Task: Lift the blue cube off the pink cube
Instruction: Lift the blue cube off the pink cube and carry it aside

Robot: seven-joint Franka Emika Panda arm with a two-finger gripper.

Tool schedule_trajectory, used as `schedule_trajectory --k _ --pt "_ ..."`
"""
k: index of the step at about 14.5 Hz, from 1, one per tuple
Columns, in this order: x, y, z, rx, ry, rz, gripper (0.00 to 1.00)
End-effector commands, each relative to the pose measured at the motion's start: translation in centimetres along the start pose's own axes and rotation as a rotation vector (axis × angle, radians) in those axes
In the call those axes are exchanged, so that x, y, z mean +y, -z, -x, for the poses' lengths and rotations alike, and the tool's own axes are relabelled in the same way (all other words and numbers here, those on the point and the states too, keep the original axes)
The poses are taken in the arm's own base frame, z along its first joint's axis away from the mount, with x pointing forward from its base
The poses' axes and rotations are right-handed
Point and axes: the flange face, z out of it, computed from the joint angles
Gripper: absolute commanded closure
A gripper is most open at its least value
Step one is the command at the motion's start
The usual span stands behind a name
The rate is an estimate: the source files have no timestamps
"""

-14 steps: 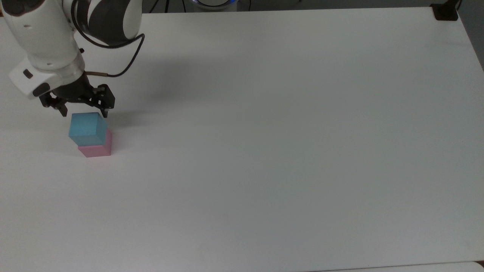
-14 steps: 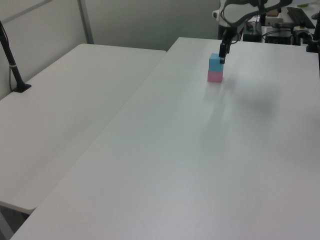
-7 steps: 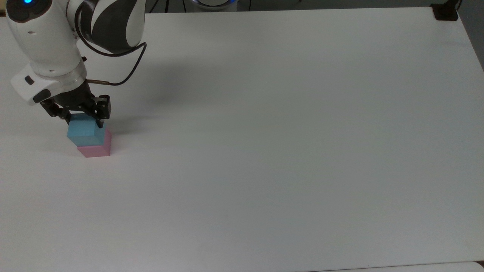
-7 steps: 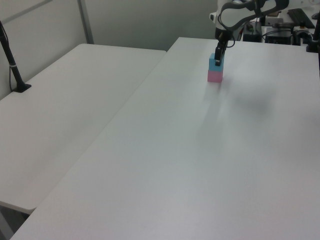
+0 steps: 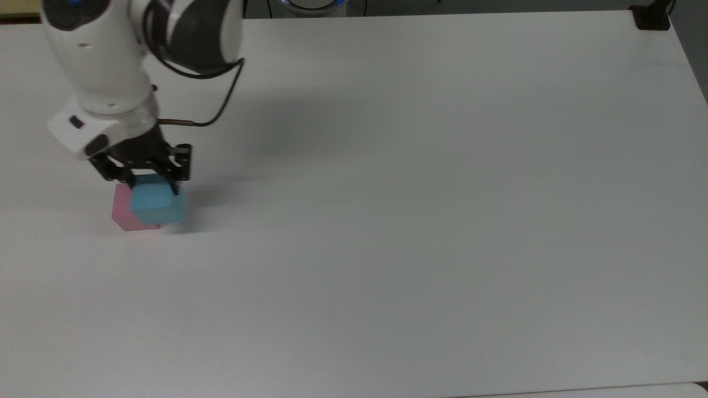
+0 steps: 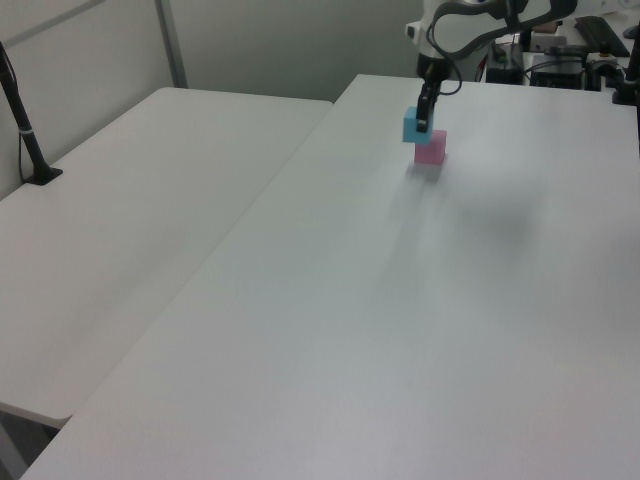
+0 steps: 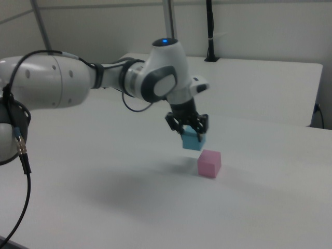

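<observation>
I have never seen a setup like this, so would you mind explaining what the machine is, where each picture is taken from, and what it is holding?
The white and grey machine is a single robot arm ending in a black two-finger gripper. Three cameras off the arm record the same moment: the top view looks down on the white table, and the left view and right view look across it from the sides.

Two small cubes are in play. The gripper is shut on the blue cube, holding it in the air. The right view shows this best: the blue cube hangs above the table, up and to the right view's left of the pink cube, without touching it. The pink cube rests on the table by itself.
</observation>
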Motion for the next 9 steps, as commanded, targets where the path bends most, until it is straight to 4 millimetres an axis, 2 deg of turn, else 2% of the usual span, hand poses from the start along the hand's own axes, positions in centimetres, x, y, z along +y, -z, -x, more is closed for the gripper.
schedule_trajectory --k 1,3,5,6,7,8,9 --pt "-9.9 -0.1 -1.2 -0.031 -0.012 -0.033 0.73" --pt "-15.0 -1.6 -1.6 -0.043 0.011 -0.031 0.7" --pt "-18.4 -3.8 -1.7 -0.039 0.009 -0.016 0.65" --pt "-19.1 -4.6 -1.6 -0.039 0.012 -0.006 0.65" --pt "-18.8 -4.7 -1.5 -0.038 0.013 -0.003 0.63" --pt "-18.6 -4.5 -1.5 -0.035 0.012 -0.004 0.44" --pt "-18.4 -4.0 -1.5 -0.035 0.011 -0.004 0.12"
